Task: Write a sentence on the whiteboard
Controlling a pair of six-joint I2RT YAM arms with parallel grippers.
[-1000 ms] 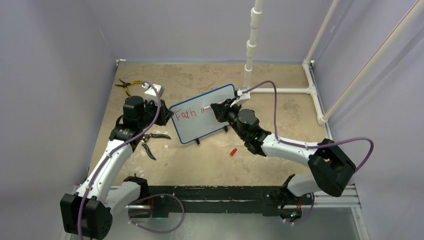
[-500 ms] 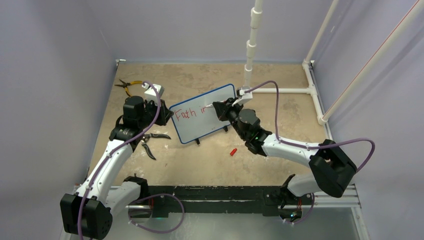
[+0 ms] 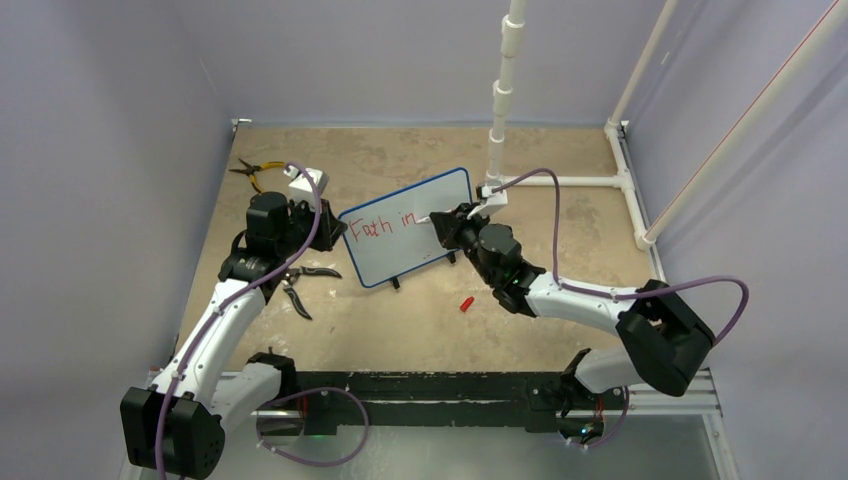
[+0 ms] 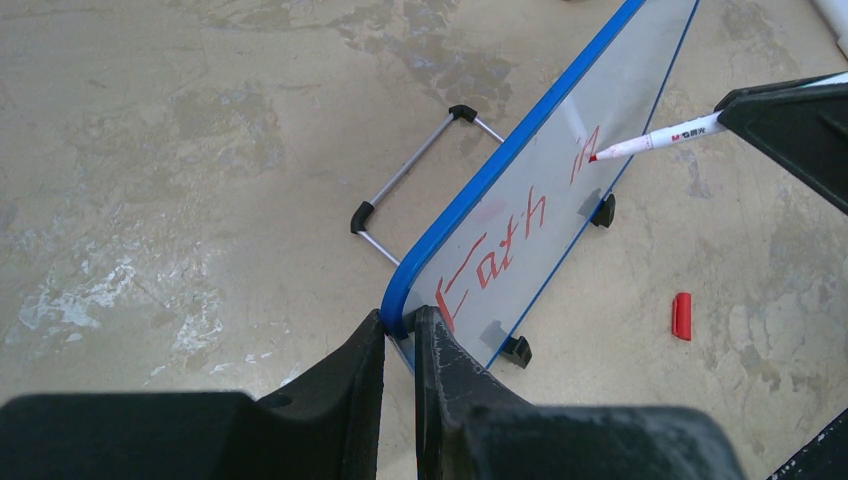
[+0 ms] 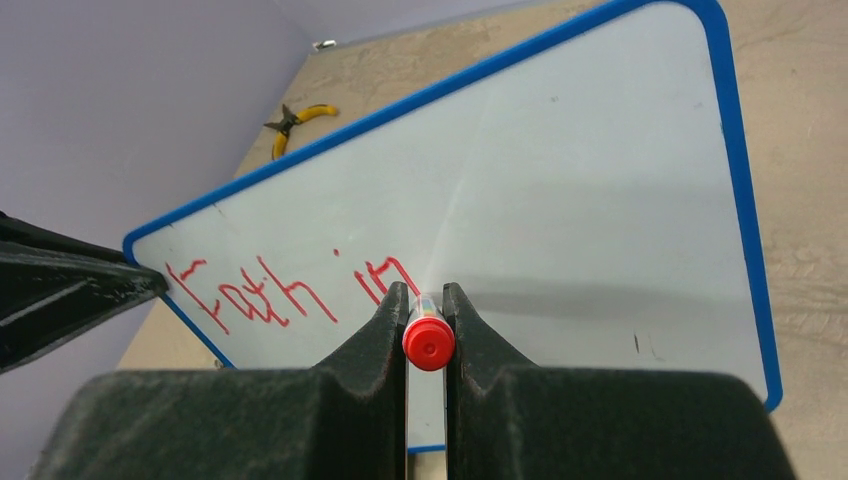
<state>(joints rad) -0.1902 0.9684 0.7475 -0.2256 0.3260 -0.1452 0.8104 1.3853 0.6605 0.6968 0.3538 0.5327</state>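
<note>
My left fingers [image 4: 400, 328] clamped tight on the whiteboard [image 3: 415, 255] at its 9 o'clock corner, my right fingers [image 5: 425, 297] pinching a marker [image 4: 655, 140], tip at the red lettering [image 3: 382, 226]

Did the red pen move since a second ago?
Yes. The pen slid slightly right across the whiteboard, farther from the board's left edge, adding to the red writing.

Glossy, smooth whiteboard [image 5: 560, 190]; white plastic marker [image 4: 660, 140]; matt, mottled, rough table [image 4: 200, 150].
</note>
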